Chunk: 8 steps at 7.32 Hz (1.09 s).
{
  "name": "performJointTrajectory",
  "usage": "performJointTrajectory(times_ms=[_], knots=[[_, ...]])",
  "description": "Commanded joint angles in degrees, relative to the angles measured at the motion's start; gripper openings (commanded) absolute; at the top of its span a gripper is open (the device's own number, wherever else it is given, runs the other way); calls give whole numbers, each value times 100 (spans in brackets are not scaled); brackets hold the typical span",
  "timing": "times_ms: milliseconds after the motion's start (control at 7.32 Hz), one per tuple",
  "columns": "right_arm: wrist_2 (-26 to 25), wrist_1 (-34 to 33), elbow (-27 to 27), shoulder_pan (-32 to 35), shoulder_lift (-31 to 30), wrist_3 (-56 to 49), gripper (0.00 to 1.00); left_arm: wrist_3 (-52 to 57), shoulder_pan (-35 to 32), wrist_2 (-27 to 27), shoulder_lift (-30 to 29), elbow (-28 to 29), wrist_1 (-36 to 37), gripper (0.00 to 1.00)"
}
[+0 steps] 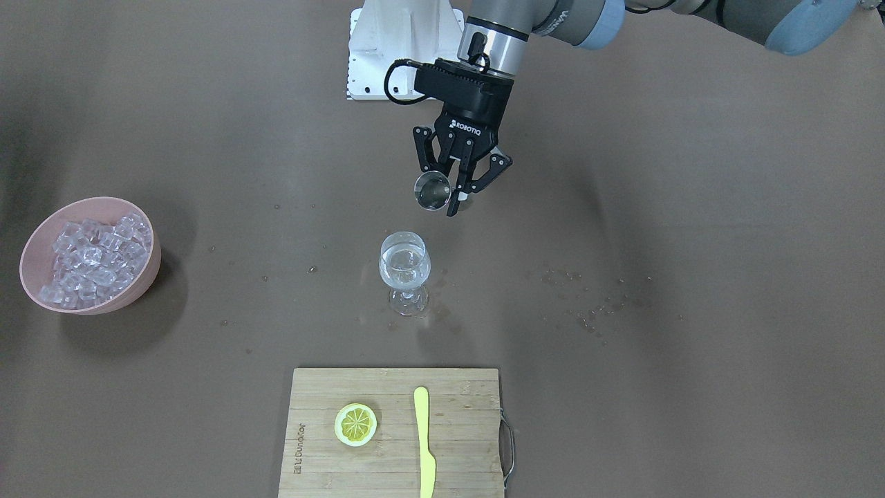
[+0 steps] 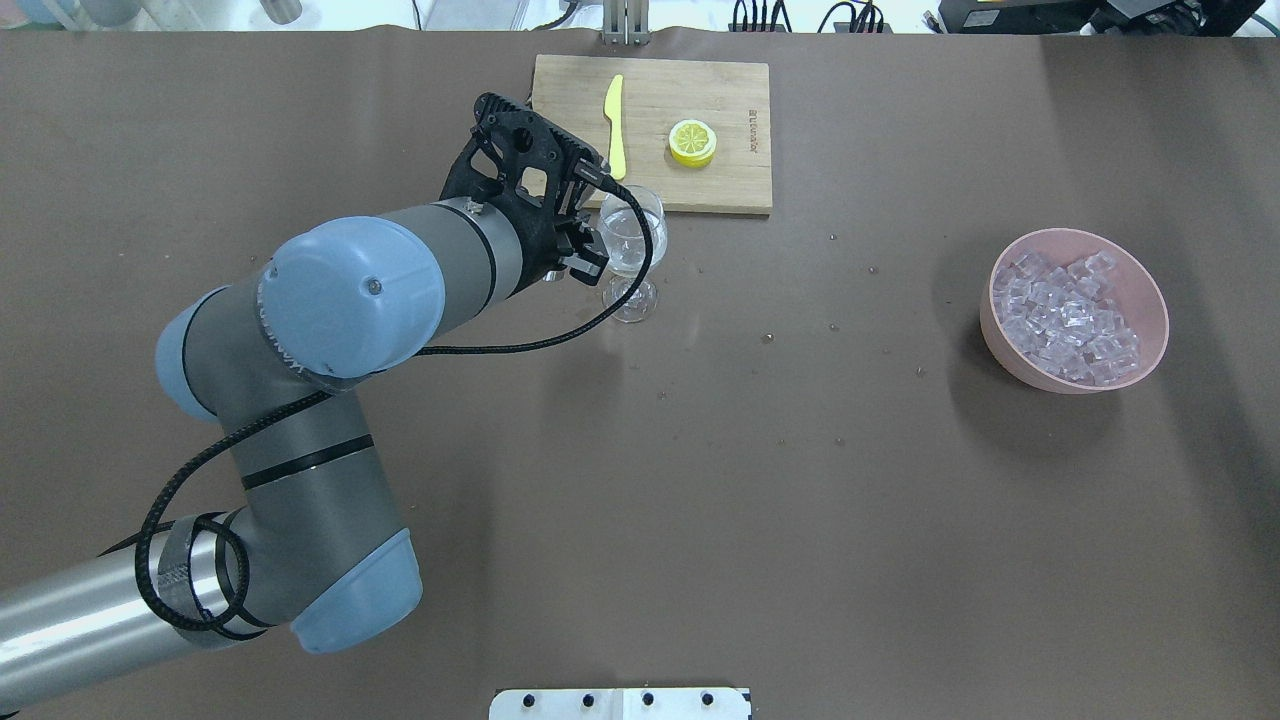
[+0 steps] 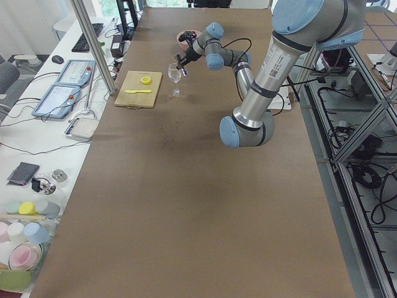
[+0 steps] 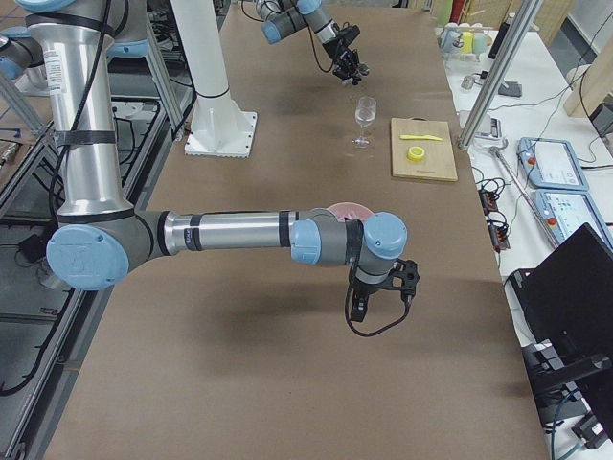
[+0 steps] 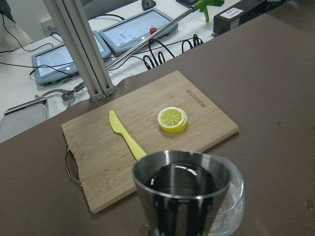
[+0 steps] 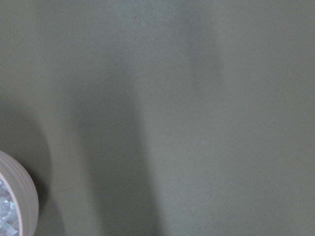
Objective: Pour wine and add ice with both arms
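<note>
Front-facing view: the left gripper (image 1: 459,192) pinches a steel cup (image 1: 432,191), tipped with its mouth toward the camera, above the wine glass (image 1: 405,270) on the robot's side. The wine (image 1: 404,275) sits in that glass. The ice (image 1: 93,252) is heaped in a pink bowl (image 1: 152,270) well apart from the glass. Overhead, the wrist hides the cup. Only the right side view shows the right gripper (image 4: 381,287), hanging near the bowl and far from the glass; it is spread. The left wrist view adds a lemon slice (image 5: 172,119) and a yellow knife (image 5: 127,137) on the board (image 5: 206,115) beyond the glass.
</note>
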Motion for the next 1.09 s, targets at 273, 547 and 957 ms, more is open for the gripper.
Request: performJointTrajectory(times_ms=[273,547,957], knots=[[0,-3,-2,-15,0,0,100,570,-56,-343,-389,0,1074,0],[9,-3,7,-15,0,9,100,930,-144,-387,-845,18,2064,0],[9,14,33,-15,0,0,100,1106,-240,-396,-1172,299,2420,0]])
